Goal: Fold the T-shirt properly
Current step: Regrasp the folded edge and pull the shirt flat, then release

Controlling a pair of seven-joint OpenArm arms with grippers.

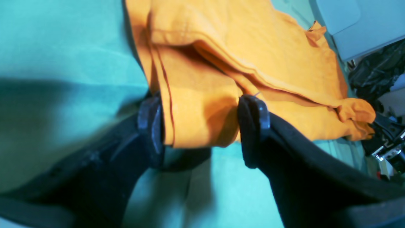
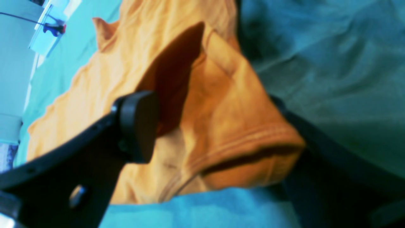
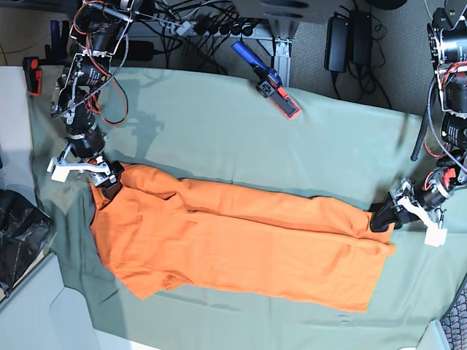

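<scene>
In the base view, reading from the left, we see the right gripper point(image 3: 109, 184) above the table at the shirt's point(image 3: 241, 240) upper left corner. The orange shirt lies along the green cover point(image 3: 219, 138), partly folded, with one long edge turned over toward the middle and a sleeve point(image 3: 157, 284) poking out at the lower left. On the far right, the left gripper point(image 3: 383, 216) sits at the shirt's upper right corner.

From the right wrist we see the right gripper point(image 2: 208, 126) with its jaws spread and a bunched, hemmed corner of the shirt point(image 2: 221, 120) between them. One finger pad point(image 2: 139, 126) stands in front of the cloth; the other finger is mostly hidden behind the fabric, so we cannot tell whether the cloth is pinched or merely lying between the jaws. The cover point(image 2: 332, 63) shows to the right and below.

From the left wrist we see the left gripper point(image 1: 201, 126) with its jaws apart, astride a folded edge of the shirt point(image 1: 202, 114). Both pads point(image 1: 152, 126) touch or nearly touch the cloth at its sides, and the wide gap is filled with fabric; we cannot tell whether it grips. The shirt stretches away over the cover point(image 1: 63, 47) to its far, crumpled end.

At the top of the base view, cables lie past the cover's edge and a blue-and-red tool point(image 3: 268, 79) lies across it.
</scene>
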